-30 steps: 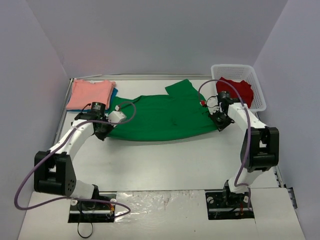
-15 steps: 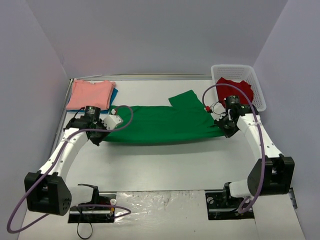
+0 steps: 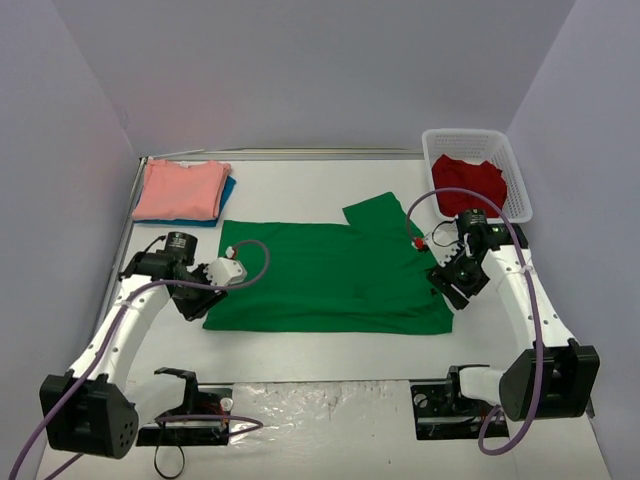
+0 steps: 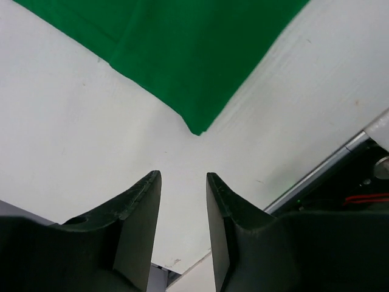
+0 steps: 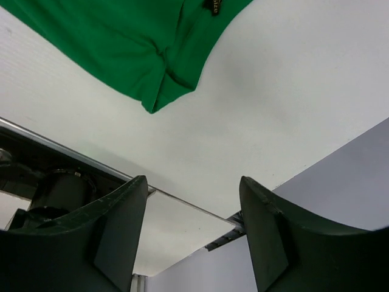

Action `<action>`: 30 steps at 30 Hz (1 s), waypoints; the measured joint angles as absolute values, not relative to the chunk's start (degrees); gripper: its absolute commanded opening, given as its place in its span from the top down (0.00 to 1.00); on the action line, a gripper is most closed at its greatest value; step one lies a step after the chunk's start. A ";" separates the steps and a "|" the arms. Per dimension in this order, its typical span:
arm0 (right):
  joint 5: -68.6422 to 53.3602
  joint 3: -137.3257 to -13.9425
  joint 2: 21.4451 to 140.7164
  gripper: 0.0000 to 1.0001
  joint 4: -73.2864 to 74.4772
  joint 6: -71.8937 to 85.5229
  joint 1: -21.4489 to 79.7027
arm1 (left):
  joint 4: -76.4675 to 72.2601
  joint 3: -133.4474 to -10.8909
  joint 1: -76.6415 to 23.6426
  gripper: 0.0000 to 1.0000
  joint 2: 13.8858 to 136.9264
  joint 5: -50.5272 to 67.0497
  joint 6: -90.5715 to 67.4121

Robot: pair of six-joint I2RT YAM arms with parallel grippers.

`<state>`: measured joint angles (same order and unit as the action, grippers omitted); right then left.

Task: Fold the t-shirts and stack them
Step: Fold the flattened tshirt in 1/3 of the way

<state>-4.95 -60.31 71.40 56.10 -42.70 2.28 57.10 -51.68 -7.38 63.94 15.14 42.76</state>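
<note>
While both jaws stand open and empty, the green t-shirt [image 3: 330, 275] lies spread flat.

Since one second ago I have drawn both arms back toward their bases. The green t-shirt [image 3: 330, 278], previously stretched between the grippers as a narrow band, now lies spread flat on the table [image 3: 330, 350]. The left gripper [image 4: 182, 177] and right gripper [image 5: 194, 182] have released it. Their fingers stand apart, just clear of its near corners.
</note>
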 measured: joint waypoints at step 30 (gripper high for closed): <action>-13.47 -83.61 102.00 0.43 44.82 -35.79 2.28 | 38.37 -72.07 -6.94 0.62 94.83 14.83 22.50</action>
